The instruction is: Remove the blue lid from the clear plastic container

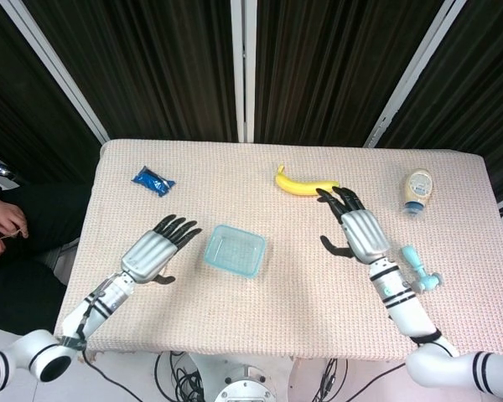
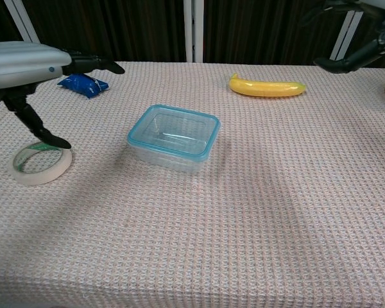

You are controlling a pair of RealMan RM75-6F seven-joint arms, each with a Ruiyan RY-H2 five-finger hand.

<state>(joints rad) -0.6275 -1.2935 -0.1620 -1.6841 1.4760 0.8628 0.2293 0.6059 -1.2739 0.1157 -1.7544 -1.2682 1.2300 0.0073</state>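
Note:
The clear plastic container sits flat in the middle of the table, its blue lid seated on top. My left hand hovers to the container's left, fingers spread and holding nothing. My right hand is raised to the container's right, fingers apart and empty; in the chest view only a dark part of the right hand shows at the top right corner. Neither hand touches the container.
A banana lies behind the container. A tape roll sits at the left, under my left hand. A blue packet is at the back left. A bottle and a light blue tool lie at the right.

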